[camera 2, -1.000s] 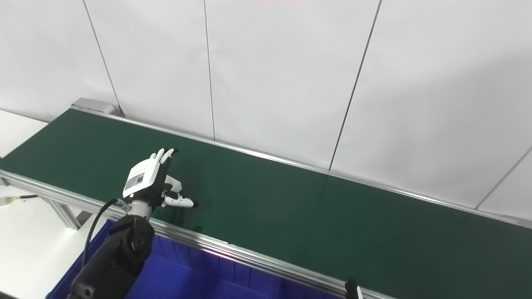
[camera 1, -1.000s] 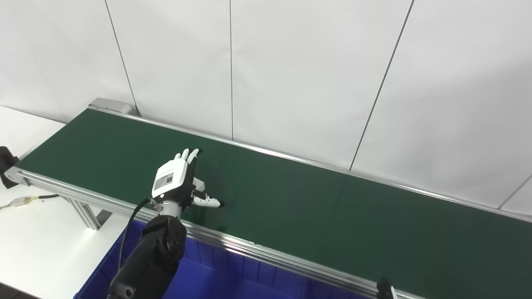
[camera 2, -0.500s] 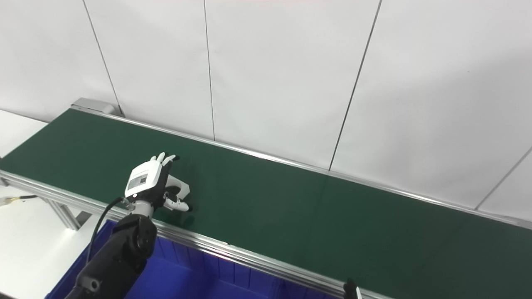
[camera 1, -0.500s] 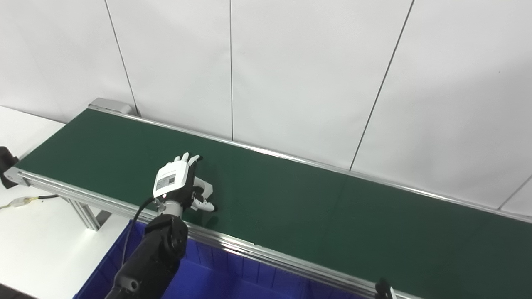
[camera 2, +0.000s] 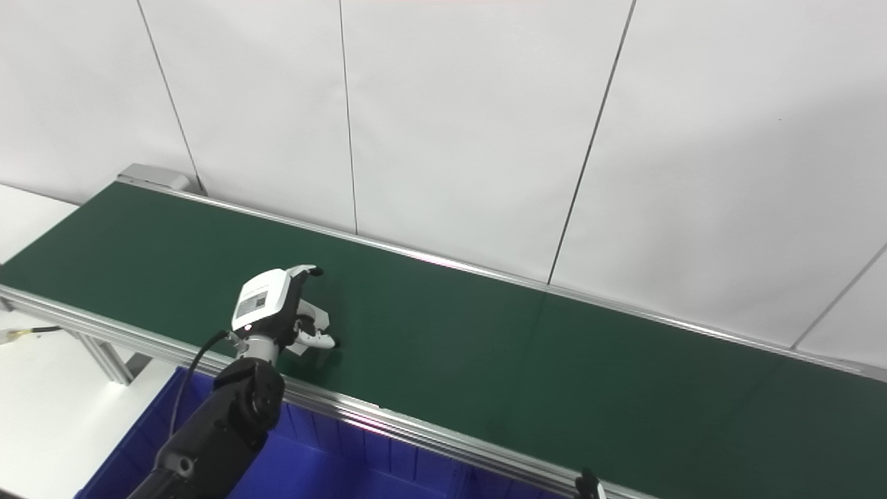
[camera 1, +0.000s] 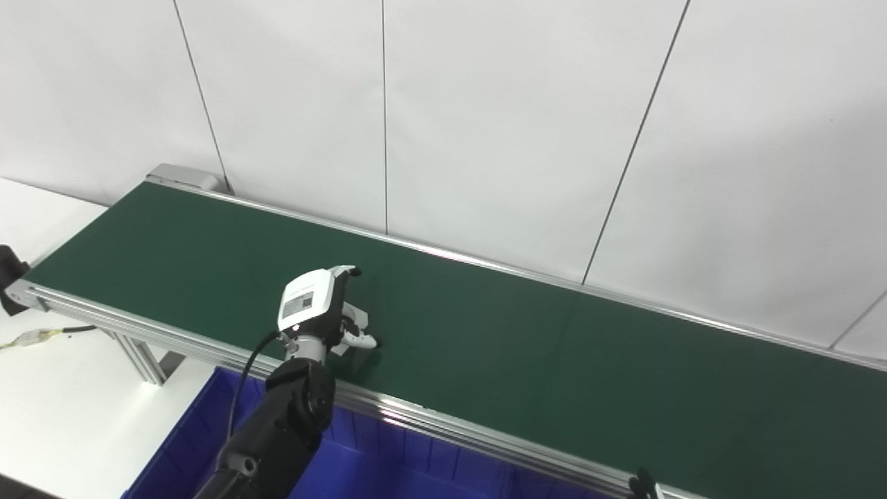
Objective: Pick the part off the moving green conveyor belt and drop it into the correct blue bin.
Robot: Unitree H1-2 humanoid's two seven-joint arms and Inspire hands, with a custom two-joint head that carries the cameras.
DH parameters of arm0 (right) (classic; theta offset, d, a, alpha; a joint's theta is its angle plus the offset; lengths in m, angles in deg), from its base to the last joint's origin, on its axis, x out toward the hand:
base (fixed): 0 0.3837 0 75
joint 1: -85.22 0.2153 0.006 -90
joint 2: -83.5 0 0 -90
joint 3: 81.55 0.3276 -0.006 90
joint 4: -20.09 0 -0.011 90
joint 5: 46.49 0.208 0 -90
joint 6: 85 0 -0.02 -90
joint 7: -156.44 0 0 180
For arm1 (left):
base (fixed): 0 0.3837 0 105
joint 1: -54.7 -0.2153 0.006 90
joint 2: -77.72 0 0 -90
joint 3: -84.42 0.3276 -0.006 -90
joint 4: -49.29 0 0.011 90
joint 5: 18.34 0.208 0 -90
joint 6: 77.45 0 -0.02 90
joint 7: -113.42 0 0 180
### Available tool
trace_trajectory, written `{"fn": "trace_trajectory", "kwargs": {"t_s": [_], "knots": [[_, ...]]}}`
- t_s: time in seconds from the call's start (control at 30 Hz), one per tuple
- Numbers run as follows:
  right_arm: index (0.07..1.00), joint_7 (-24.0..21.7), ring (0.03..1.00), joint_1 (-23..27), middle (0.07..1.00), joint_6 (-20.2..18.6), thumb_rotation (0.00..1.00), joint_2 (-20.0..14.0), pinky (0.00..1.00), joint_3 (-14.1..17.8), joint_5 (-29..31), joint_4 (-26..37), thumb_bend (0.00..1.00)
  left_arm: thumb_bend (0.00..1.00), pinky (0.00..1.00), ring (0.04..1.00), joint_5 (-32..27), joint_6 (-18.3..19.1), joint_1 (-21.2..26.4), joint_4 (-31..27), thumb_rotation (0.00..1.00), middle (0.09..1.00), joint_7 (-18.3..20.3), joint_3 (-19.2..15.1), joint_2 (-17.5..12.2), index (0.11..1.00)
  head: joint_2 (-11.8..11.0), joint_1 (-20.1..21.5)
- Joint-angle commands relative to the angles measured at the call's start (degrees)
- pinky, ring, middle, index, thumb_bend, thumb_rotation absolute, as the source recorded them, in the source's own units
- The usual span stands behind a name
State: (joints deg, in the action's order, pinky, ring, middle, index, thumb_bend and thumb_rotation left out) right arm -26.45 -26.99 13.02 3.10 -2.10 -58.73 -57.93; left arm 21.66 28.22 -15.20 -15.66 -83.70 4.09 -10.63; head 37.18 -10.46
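Left hand (camera 1: 315, 310) has shifted right, fingers now curled round the part (camera 1: 351, 324)

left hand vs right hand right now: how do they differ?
The left hand is fully in view over the belt; of the right hand only a dark tip shows at the bottom edge. Left fingers curl around a pale part; right's state is unreadable.

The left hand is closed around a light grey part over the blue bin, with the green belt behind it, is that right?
Not quite. The left hand is closed around the light grey part, but it is over the green belt, not over the blue bin. The left eye view shows the bin nearer the camera, below the belt's front rail.
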Motion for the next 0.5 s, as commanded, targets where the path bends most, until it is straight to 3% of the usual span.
{"fn": "trace_trajectory", "kwargs": {"t_s": [0.0,0.03,0.1,0.3,0.33,0.47], "knots": [[0.996,0.15,0.959,-0.09,0.966,0.21,0.36,0.22,0.94,0.37,0.24,2.18,0.77,0.51,0.47,0.502,-0.95,-2.46,2.74,-0.4,0.0,0.712,-0.52,0.25,-0.33,0.76,0.05,-0.07],[0.994,0.24,0.957,-0.14,0.965,0.25,0.36,0.33,0.94,0.45,0.35,2.27,0.77,0.51,0.45,0.483,-1.32,-2.11,2.78,-0.4,0.0,0.608,0.45,0.48,-0.35,0.747,0.21,-0.05],[0.992,0.34,0.958,-0.18,0.966,0.54,0.36,0.47,0.94,0.6,0.64,2.32,0.77,0.5,0.4,0.465,-0.84,0.27,2.91,-0.35,0.0,0.523,2.17,1.28,-0.35,0.722,0.33,-0.05],[0.987,0.41,0.956,0.2,0.968,1.14,0.37,0.59,0.94,0.92,0.84,1.85,0.76,0.5,0.36,0.448,2.27,9.2,3.07,-1.49,0.0,0.517,9.39,4.64,-1.2,0.66,0.26,-0.51],[0.988,0.44,0.954,0.25,0.967,1.13,0.38,0.62,0.93,0.96,0.81,1.85,0.76,0.5,0.4,0.461,2.68,10.32,3.01,-1.93,0.0,0.507,11.03,5.08,-1.45,0.659,0.33,-0.5],[0.989,0.51,0.953,0.47,0.968,1.18,0.39,0.74,0.93,1.03,0.73,1.77,0.76,0.5,0.43,0.47,6.04,11.24,1.86,-4.3,0.0,0.501,17.3,4.95,-2.39,0.64,0.3,-0.61]]}}
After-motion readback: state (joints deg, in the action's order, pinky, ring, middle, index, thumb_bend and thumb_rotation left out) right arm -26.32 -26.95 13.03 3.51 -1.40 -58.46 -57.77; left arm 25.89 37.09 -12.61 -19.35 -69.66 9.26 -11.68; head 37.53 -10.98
